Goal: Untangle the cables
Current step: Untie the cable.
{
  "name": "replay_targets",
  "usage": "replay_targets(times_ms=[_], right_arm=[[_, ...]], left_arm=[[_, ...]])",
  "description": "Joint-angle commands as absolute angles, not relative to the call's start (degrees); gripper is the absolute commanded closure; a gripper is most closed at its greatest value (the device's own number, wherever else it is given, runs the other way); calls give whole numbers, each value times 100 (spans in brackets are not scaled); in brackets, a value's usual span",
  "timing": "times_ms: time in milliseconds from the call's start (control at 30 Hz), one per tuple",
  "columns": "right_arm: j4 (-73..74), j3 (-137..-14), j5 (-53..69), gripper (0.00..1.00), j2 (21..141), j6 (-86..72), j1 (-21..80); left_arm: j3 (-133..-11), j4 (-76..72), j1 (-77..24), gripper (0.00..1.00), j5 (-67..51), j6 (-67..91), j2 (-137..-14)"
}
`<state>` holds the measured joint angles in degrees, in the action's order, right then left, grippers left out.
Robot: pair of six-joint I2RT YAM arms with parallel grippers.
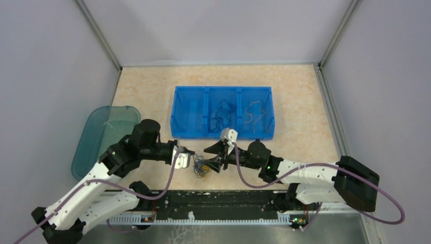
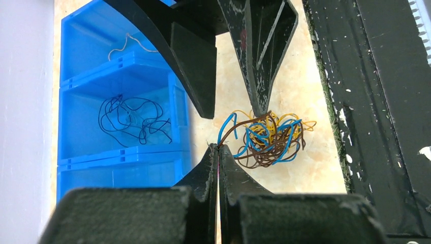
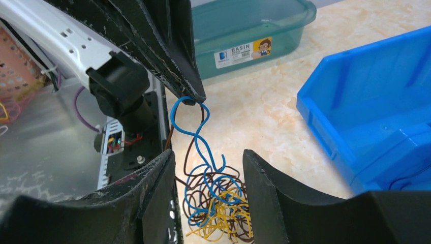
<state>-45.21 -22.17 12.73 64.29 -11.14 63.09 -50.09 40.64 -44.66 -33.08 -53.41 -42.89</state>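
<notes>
Blue, brown and yellow thin curly cables (image 1: 199, 170) sit in one tangled clump on the beige worktop (image 1: 305, 91), close to its near edge, about midway along. Left gripper (image 2: 217, 150): jaws fully closed, pinching a blue and a brown strand raised above the clump. Right gripper (image 3: 208, 168): jaws partly apart, one finger on each side of those strands, gripping nothing. Blue three-compartment plastic bin (image 1: 222, 89) stands behind the clump, with dark wires (image 1: 222, 113) in its middle compartment.

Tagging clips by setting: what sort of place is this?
Probably a lab robot test cell: plain grey panels enclose a table, robot arms are bolted at its near edge, and the blue bin and tangled cables look like staged props.
</notes>
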Motion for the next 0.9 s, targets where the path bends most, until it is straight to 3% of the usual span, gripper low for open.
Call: replay_targets(times_ms=[0, 567, 667, 700, 867], right_arm=[[-4302, -2633, 1575, 49, 6573, -638, 6275], [-4517, -3056, 1735, 72, 6850, -732, 6267], [-4418, -3079, 1629, 94, 6769, -726, 6267], [-4336, -3072, 1504, 100, 6711, -711, 6267], [-3814, -3115, 960, 100, 6203, -479, 6241]], left_arm=[[-5069, 3874, -4509, 100, -3502, -5407, -4270], [-5011, 3983, -4506, 100, -3674, -5632, -4219], [-4961, 3993, -4508, 99, -3658, -5712, -4174], [-4943, 4031, -4509, 94, -3630, -5749, -4151], [-4679, 4222, -4506, 42, -3313, -5938, -3991]])
